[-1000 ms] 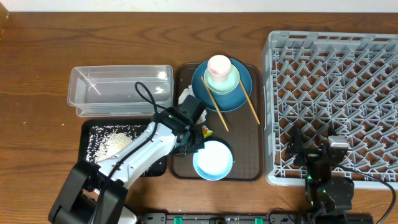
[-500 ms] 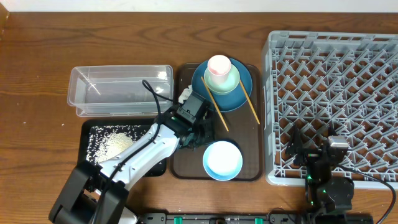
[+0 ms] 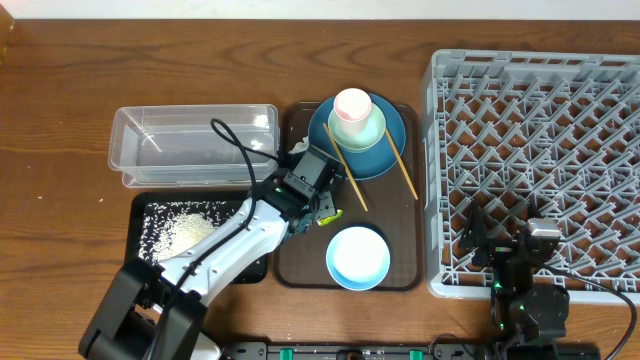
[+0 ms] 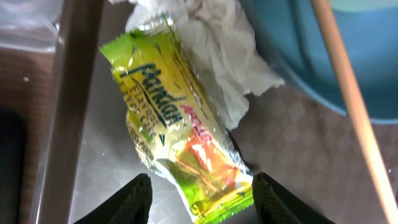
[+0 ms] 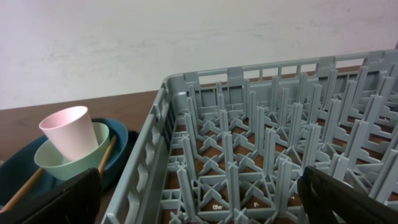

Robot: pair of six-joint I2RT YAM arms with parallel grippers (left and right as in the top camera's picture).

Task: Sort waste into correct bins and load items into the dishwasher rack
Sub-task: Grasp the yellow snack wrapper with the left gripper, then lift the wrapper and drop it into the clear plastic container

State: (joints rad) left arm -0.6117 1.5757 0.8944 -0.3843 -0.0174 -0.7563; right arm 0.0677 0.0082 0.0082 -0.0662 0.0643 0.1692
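The yellow-green-orange snack wrapper (image 4: 168,130) lies on the brown serving tray (image 3: 300,262), its upper end over a crumpled white tissue (image 4: 214,46). My left gripper (image 4: 202,202) is open, with its fingers on either side of the wrapper's lower end; from overhead it (image 3: 320,207) sits low above the tray. The pale blue-white bowl (image 3: 357,257) rests at the tray's front. The pink cup (image 3: 352,105) sits in the mint-green bowl (image 3: 358,130) on the dark blue plate (image 3: 385,150), with chopsticks (image 3: 346,178) across it. My right gripper (image 5: 199,205) hangs open above the dishwasher rack (image 3: 540,150).
A clear tub (image 3: 190,145) stands left of the serving tray. In front of it is a black tray (image 3: 145,215) holding white grains (image 3: 185,232). The rack's near-left corner wall (image 5: 146,168) stands between my right gripper and the stacked dishes.
My left gripper has gone from shut to open and moved back toward the wrapper. The pale bowl has slid a little to the right. The right arm has stayed still.
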